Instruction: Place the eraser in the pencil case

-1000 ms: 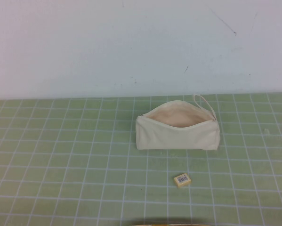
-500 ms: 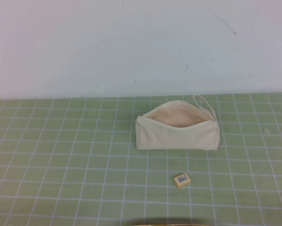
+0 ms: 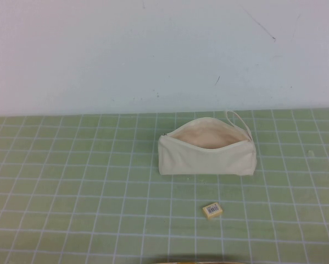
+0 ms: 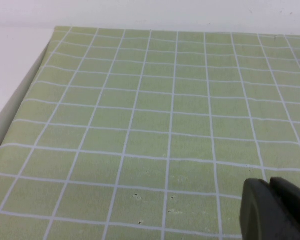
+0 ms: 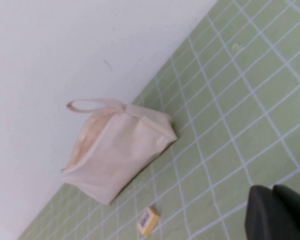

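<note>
The cream-white pencil case (image 3: pixel 207 153) stands on the green grid mat at centre right, its zip mouth open and showing beige lining, loop strap at its far right end. The tan eraser (image 3: pixel 212 210) with a barcode label lies on the mat just in front of it, apart from it. Both show in the right wrist view: pencil case (image 5: pixel 117 150), eraser (image 5: pixel 148 220). Neither gripper shows in the high view. My right gripper (image 5: pixel 271 192) is shut and empty, well away from the eraser. My left gripper (image 4: pixel 268 184) is shut and empty over bare mat.
The green grid mat (image 3: pixel 71 181) covers the table up to a white wall (image 3: pixel 126 55) behind the case. The mat's edge and a white surface (image 4: pixel 9 75) show beside the left gripper.
</note>
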`<action>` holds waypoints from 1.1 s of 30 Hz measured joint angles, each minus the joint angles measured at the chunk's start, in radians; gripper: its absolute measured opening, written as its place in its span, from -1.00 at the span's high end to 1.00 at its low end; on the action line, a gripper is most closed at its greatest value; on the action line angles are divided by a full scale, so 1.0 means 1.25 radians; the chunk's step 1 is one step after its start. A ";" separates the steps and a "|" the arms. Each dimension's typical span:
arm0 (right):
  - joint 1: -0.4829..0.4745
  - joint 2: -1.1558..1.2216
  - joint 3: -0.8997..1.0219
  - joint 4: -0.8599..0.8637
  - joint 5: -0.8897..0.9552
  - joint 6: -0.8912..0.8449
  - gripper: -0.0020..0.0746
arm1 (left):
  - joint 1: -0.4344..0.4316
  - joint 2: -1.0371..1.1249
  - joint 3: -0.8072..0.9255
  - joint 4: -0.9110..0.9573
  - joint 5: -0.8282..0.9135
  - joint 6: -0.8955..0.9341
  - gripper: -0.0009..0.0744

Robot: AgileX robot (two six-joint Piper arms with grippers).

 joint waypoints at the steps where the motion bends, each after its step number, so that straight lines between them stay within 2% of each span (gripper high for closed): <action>1: 0.000 0.000 0.000 0.015 0.000 0.000 0.95 | 0.000 0.000 0.000 0.000 0.000 0.000 0.98; 9: 0.000 0.000 0.000 -0.025 -0.042 -0.074 0.95 | 0.000 0.000 0.000 0.000 0.000 0.000 0.98; 14: 0.000 0.049 -0.090 -0.039 0.053 -0.232 0.95 | 0.000 0.000 0.000 0.000 0.000 0.000 0.98; 19: 0.000 0.272 -0.329 -0.076 0.252 -0.498 0.95 | 0.000 0.000 0.000 -0.001 0.000 0.000 0.98; 24: 0.000 0.507 -0.547 -0.087 0.423 -0.678 0.95 | 0.000 0.000 0.000 -0.001 0.000 0.000 0.98; 30: 0.012 0.779 -0.750 -0.093 0.515 -0.734 0.95 | 0.000 0.000 0.000 -0.001 0.000 0.000 0.98; 33: 0.069 0.900 -0.836 -0.124 0.544 -0.721 0.95 | 0.000 0.000 0.000 -0.001 0.000 0.000 0.98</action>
